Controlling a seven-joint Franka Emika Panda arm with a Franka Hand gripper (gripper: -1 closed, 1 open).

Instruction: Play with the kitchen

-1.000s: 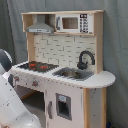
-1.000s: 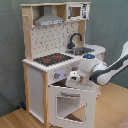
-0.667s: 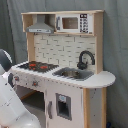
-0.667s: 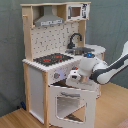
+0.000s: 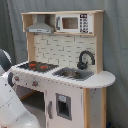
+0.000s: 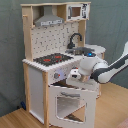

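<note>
Item: the kitchen (image 6: 55,75), a tall toy unit in white and light wood, standing on a wooden floor (image 6: 15,120) against a dark curtain (image 6: 10,50).

Fittings, top to bottom: a grey hood (image 6: 49,21) and a small microwave (image 5: 74,23) are carried on the upper shelf. A black-and-red hob (image 6: 53,59), a sink (image 5: 74,74) and a black faucet (image 5: 85,59) are set into the tabletop (image 5: 102,80). Knobs (image 6: 56,75) are mounted on the front panel below the hob. The windowed oven door (image 6: 70,104) is seen swung outward sideways in the second exterior view.

Relation to the arm: the gripper (image 6: 75,76) is held against the front panel, directly above the top edge of the opened door and just beside the knobs. The knobs lie toward the second exterior view's left of it, the door straight below. The door juts out from the kitchen front.

Gripper state: it cannot be told whether the gripper is open or closed, or whether anything is held.

Markings: button-like marks are seen on the microwave panel. No brand, label or legible writing is made out.
</note>
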